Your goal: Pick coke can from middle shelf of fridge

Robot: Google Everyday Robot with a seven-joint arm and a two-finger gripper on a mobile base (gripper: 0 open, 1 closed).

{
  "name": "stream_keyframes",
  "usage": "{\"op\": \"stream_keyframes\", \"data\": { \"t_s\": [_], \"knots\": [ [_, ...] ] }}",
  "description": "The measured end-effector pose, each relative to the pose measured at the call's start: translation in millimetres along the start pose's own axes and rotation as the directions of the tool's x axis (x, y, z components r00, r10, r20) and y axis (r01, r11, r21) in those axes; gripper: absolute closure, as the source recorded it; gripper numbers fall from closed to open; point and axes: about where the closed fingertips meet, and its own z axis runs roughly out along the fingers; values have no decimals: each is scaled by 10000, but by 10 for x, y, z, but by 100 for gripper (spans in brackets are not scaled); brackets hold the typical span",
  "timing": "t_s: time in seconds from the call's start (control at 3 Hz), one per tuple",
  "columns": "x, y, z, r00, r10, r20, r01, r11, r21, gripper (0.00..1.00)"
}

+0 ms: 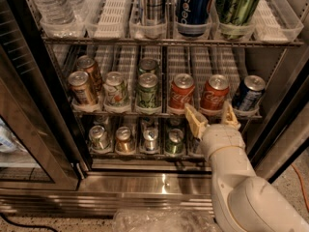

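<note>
Fridge (159,178), middle shelf (126,62), L to R: 2 bronze cans (82,87), 1 pale can (116,87), 2 green cans (147,92), left coke can (181,92), right coke can (214,93), 1 blue can (248,93). Total 8, all upright. Coke qty 2, side by side, front row. Gripper (213,119) sits just below shelf front edge, approx. under right coke can. Fingers (195,122) are spread apart, pointing forward, holding nothing. Arm (231,168) rises from lower right.
</note>
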Motion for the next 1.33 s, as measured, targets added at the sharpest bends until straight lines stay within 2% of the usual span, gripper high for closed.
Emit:
{"op": "stream_keyframes", "data": {
  "t_s": [0.67,1.0,1.33],
  "knots": [
    [18,-87,232,9998,137,-111,-132,9988,462,27],
    [34,-147,318,9998,164,-116,-156,9974,708,33],
    [41,-166,372,9998,157,-83,-150,9967,796,31]
  ]
}}
